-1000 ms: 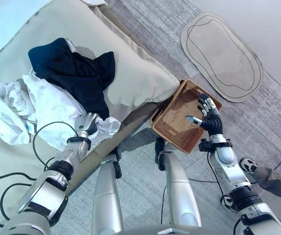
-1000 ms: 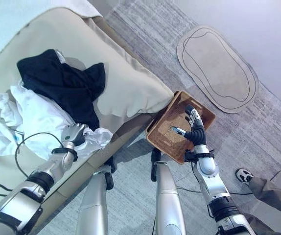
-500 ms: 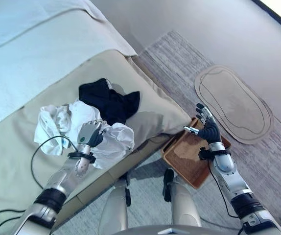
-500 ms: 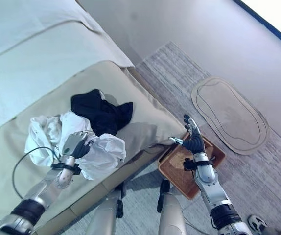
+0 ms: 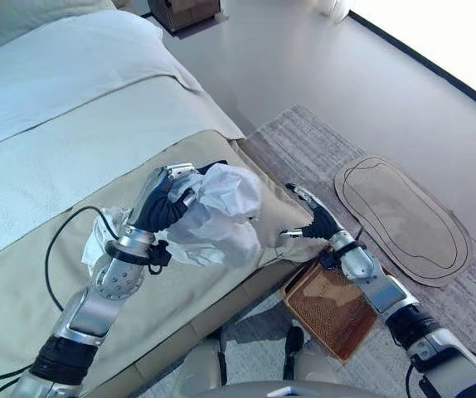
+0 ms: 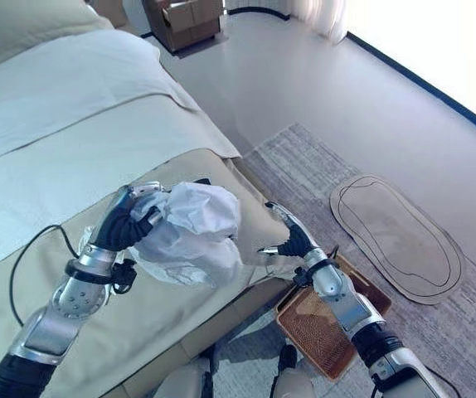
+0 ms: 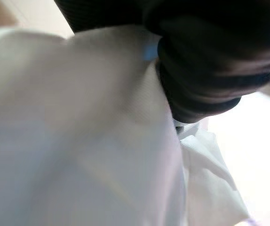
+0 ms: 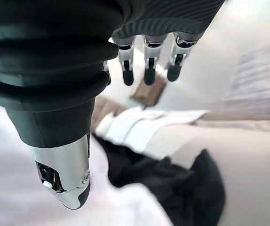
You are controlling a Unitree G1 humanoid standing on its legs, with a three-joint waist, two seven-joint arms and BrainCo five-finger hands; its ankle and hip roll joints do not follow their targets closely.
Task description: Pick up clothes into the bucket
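White garment (image 5: 213, 217) hides left hand (image 5: 162, 201) fingers.

place: home bedroom | evidence: made bed (image 6: 72, 108), oval floor mat (image 6: 395, 236), grey rug (image 6: 304, 157) | far corner: a bedside cabinet (image 6: 182, 18)

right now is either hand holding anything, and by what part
The left hand grips the white garment by a bunched edge, lifted above the bed; the right hand holds nothing.
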